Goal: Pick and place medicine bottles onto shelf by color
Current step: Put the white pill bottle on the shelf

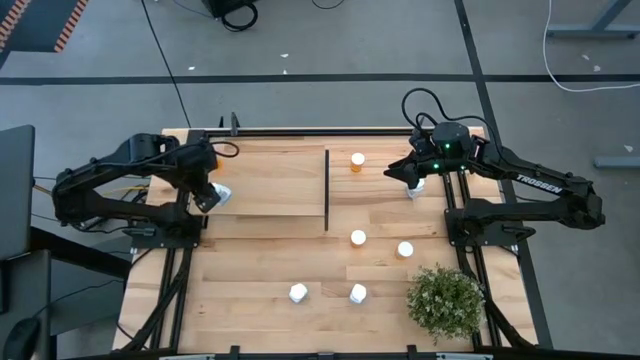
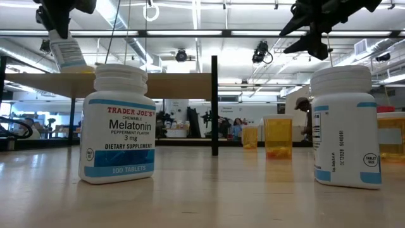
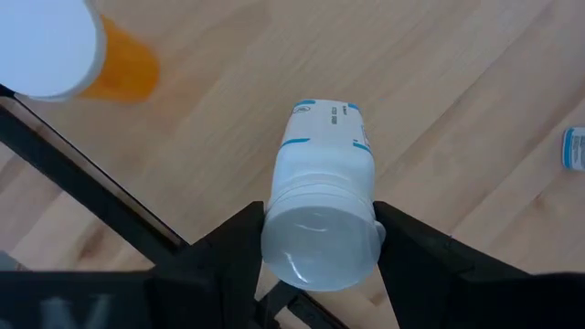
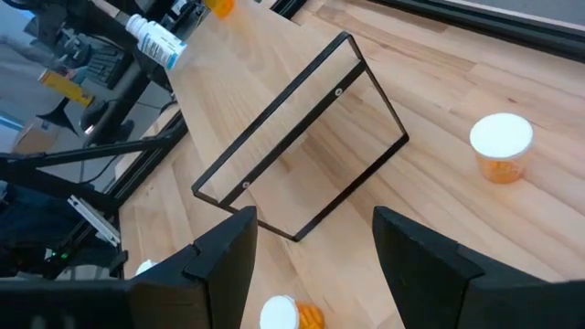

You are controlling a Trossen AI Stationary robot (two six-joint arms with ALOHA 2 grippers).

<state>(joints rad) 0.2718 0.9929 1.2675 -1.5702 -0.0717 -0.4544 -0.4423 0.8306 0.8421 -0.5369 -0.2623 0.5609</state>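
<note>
The shelf, a flat light-wood panel with a thin black upright along its right edge, sits in the upper middle of the high view. At its left end a white bottle with a blue-banded label is held tilted in the air, clamped by the cap between the left gripper's fingers. An orange bottle with a white cap stands right of the divider near the top edge. Two more orange bottles stand at centre right. Two white bottles stand lower down; the low view shows them upright, one labelled melatonin.
</note>
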